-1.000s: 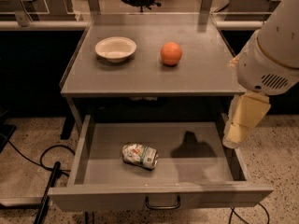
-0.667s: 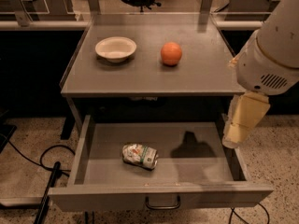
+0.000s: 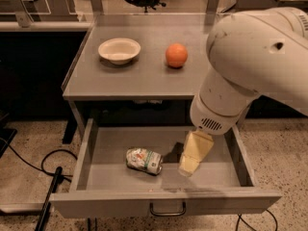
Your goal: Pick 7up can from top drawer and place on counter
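My gripper (image 3: pixel 186 166) hangs inside the open top drawer (image 3: pixel 106 207), just right of the 7up can (image 3: pixel 144 160) lying on its side, placed for reaching it, though I cannot tell whether it is open or closed.

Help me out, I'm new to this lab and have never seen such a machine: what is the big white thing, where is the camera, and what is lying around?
The big white shape is the robot's single arm. The pale yellowish piece at its end is its grasping tool. The tool hangs inside the open top drawer, just right of a dented 7up can that lies on its side. The can is apart from the tool, so nothing is held. The one camera looks down from in front and above; what it is mounted on does not show. Above the drawer is the grey counter, with a white bowl and an orange on it.
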### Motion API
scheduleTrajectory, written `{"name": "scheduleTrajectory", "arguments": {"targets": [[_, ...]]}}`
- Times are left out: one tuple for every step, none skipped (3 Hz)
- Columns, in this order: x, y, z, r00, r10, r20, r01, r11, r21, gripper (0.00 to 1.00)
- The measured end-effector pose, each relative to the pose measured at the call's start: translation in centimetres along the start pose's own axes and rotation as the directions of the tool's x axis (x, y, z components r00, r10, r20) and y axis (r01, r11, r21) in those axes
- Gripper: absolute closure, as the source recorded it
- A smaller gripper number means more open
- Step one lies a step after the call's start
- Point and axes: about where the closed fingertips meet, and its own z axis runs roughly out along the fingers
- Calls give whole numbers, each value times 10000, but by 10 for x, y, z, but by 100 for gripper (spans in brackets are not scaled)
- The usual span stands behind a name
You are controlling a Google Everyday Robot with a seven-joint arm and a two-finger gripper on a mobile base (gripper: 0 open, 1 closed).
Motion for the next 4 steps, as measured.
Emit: {"name": "scheduleTrajectory", "arguments": {"targets": [[0, 0, 0, 10000, 0, 0, 0, 10000, 0, 0], [-7, -3, 19, 9990, 427, 96, -428, 9990, 117, 0], [-21, -8, 46, 9976, 680, -94, -674, 9966, 483, 0], [-32, -15, 72, 9930, 1164, -205, -1148, 9911, 679, 0]]}}
